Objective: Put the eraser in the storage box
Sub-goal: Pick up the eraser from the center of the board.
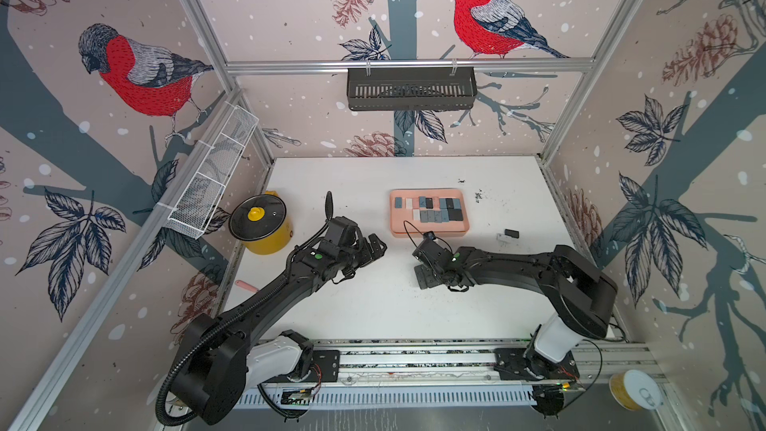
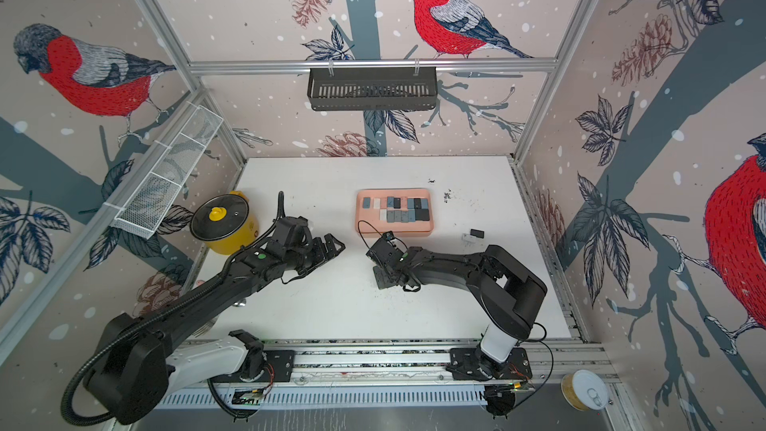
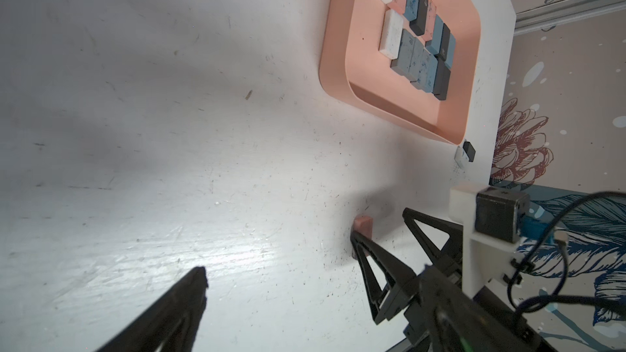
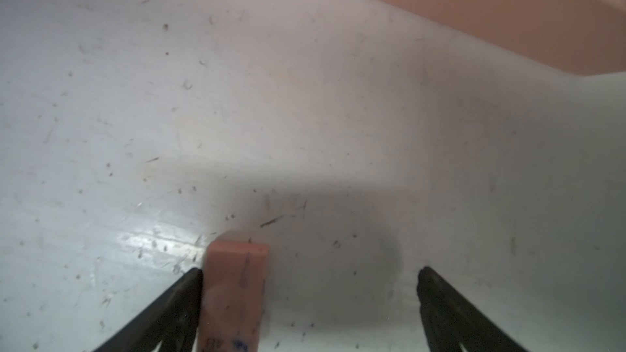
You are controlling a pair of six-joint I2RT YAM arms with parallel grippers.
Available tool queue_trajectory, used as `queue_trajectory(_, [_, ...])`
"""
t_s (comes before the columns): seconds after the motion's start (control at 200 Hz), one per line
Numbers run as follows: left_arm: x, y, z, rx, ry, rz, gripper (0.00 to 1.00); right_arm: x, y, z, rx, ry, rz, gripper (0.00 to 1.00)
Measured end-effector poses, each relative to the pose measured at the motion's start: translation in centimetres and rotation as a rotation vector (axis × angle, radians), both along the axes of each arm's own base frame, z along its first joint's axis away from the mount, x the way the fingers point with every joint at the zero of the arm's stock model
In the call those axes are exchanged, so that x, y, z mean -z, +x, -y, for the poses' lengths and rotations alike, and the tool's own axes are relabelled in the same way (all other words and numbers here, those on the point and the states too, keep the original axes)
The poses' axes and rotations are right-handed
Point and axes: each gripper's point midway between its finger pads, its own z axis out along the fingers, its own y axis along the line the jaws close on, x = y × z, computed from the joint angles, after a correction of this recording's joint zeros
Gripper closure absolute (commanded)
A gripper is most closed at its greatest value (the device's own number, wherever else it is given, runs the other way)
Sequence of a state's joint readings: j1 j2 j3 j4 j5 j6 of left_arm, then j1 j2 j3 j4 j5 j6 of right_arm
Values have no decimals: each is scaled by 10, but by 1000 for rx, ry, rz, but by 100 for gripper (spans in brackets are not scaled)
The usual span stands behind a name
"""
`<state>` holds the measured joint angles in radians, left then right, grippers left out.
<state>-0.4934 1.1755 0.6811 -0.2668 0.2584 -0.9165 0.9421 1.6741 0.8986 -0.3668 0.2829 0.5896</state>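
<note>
White tabletop (image 1: 373,308), matt, scuffed and speckled with dark crumbs, is boxed in by bullfinch-and-pinecone print panels (image 1: 290,14) on aluminium profile.

Near edge: both arm bases are carried on a ribbed aluminium rail (image 1: 414,360). A round yellow spool (image 1: 634,393) with a white end cap is parked beside its right end.

Left gripper (image 1: 375,245) is held above the table, left of centre, jaws spread wide and empty. In the left wrist view both black triangulated fingers are caught in frame.

Right gripper (image 4: 310,269) is positioned at table level, jaws also spread wide. The eraser (image 4: 237,286), a salmon-pink rectangular block with faint blue pen marks, is lying on the table between those jaws. One finger is set against its long side and the other is well apart, so the block is not gripped.

Just beyond, the storage box (image 1: 456,230) is set flat: shallow salmon-pink plastic, rounded corners, low smooth rim. Two rows of small block erasers (image 1: 431,209) are packed inside, blue, grey, black, white and pink.

Off its near right corner, a black eraser (image 1: 511,233) and a white eraser (image 1: 502,237) are lying on the table, just beside each other.

At the left table edge a yellow pot (image 1: 271,242) is capped with a round glass lid (image 1: 269,207) and yellow knob.

A white wire-mesh basket (image 1: 211,176) is hung on the left frame. A black slotted metal basket (image 1: 411,89) is hung on the back rail.
</note>
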Motion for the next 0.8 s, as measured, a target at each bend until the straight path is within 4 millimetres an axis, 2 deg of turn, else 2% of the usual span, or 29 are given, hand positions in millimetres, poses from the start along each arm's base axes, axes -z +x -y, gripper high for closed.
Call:
queue_trajectory(0.3, [1,1,5,17,-19,-6,2,-19,-13,-17,-36,74,-15,12])
queue_trajectory(0.505, [3,0,6,21,-26,-3,2,-12,-21,-20,-11,97,-62,21])
queue_trajectory(0.705, [0,-1,4,24,-28,11,2,1,-22,-18,13,81,-88,33])
queue_trajectory(0.8, [1,-1,3,21,-27,10,2,5,-24,-18,15,73,-100,43])
